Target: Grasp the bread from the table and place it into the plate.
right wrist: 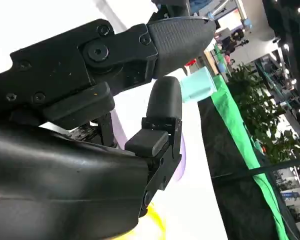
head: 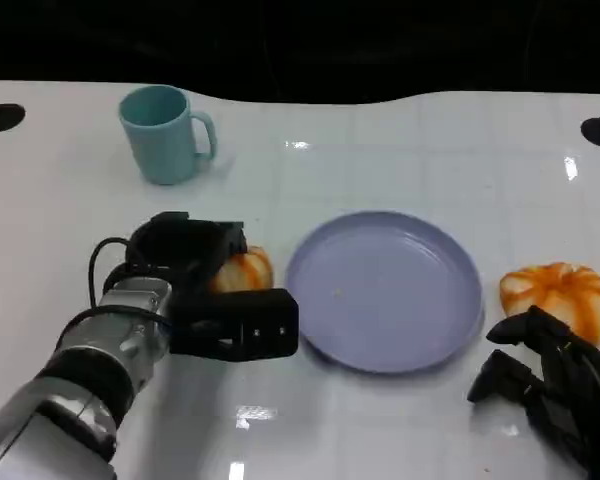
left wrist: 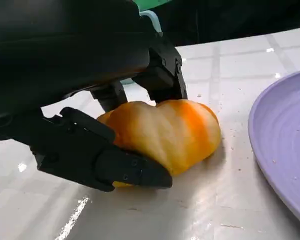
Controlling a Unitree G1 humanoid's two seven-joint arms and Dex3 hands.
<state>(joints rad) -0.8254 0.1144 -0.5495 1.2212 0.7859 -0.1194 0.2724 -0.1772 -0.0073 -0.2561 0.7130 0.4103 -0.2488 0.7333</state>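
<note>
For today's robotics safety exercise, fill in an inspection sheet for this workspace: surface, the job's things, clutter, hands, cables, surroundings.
Surface: white table, glossy, a few crumbs.
Job's things: bread on the table left of the purple plate, which holds nothing.
Clutter: teal mug; a second bread right of the plate.
Hands: left hand closing around the bread; right hand holds nothing.
Cables: black cable at the left wrist.
Surroundings: dark beyond the table.
</note>
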